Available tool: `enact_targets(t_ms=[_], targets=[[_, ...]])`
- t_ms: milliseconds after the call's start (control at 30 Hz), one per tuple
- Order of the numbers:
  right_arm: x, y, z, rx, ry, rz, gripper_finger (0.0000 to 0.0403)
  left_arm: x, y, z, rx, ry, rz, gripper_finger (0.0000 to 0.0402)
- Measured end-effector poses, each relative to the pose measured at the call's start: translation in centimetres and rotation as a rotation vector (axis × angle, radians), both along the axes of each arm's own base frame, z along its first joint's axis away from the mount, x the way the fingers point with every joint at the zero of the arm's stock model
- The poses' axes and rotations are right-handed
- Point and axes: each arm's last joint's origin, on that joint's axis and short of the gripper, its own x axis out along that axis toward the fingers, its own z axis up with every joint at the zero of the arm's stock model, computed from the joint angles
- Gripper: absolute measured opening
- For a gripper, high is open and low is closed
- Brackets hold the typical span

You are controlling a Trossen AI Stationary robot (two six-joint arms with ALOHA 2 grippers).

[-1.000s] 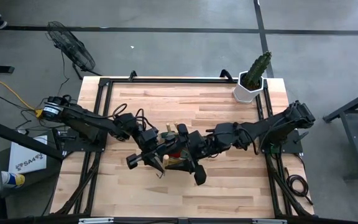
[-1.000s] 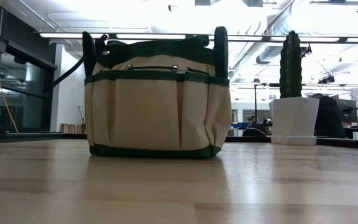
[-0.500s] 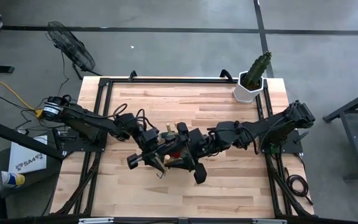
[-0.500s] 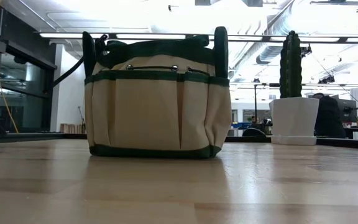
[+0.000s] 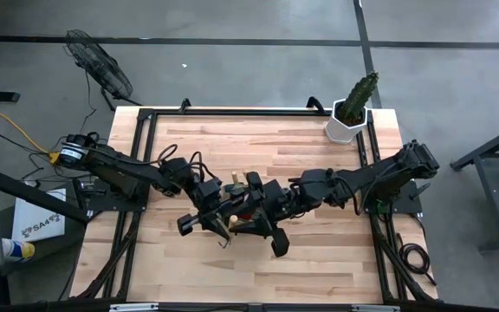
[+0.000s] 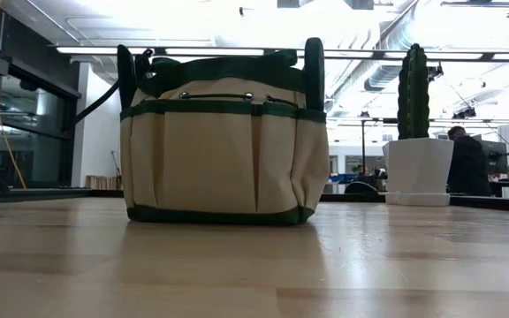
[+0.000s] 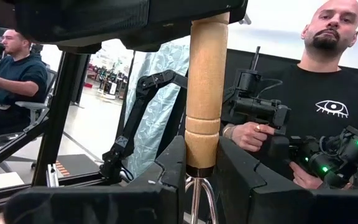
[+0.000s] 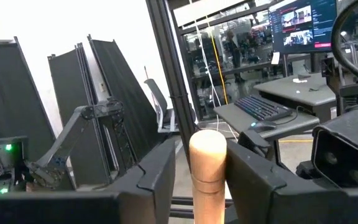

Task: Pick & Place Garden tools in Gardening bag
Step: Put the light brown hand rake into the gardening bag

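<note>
The tan gardening bag (image 6: 224, 141) with dark green trim stands upright on the table's middle. In the high view both arms meet over the bag (image 5: 251, 227) and hide most of it. My left gripper (image 5: 223, 215) is shut on a wooden-handled tool (image 7: 207, 93) with metal prongs (image 7: 199, 198) below the handle. My right gripper (image 5: 263, 213) is closing on another wooden handle (image 8: 207, 163). More wooden handles (image 5: 253, 179) and a red piece (image 5: 245, 211) show between the arms. Neither gripper shows in the low view. My left gripper pinches the wooden handle at its lower, narrow end (image 7: 197, 163), just above the metal prongs, between its two fingers (image 7: 171, 171). The fingers lie across the handle, which stands upright between them. My right gripper has the rounded free end of a wooden handle (image 8: 207, 149) between its two fingers (image 8: 246, 168). The fingers lie across the handle, which stands upright. The rest of the tool is below the picture.
A green cactus in a white pot (image 5: 351, 111) stands at the table's far right corner, and also shows in the low view (image 6: 418, 132). People sit and stand in the room beyond the table (image 7: 319, 99). Bare wood lies near the front edge (image 5: 232, 273).
</note>
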Motion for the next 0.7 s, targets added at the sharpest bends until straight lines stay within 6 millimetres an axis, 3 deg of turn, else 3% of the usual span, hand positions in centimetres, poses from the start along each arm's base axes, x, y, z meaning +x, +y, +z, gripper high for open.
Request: enact_targets(t_ms=[333, 700], targets=[[0.02, -0.06, 0.00, -0.001, 0.000, -0.003, 0.0068, 0.00, -0.01, 0.00, -0.008, 0.009, -0.003, 0.0055], [0.02, -0.04, -0.01, 0.001, 0.001, -0.002, 0.0058, 0.02, 0.01, 0.02, -0.013, 0.011, 0.009, 0.0055]])
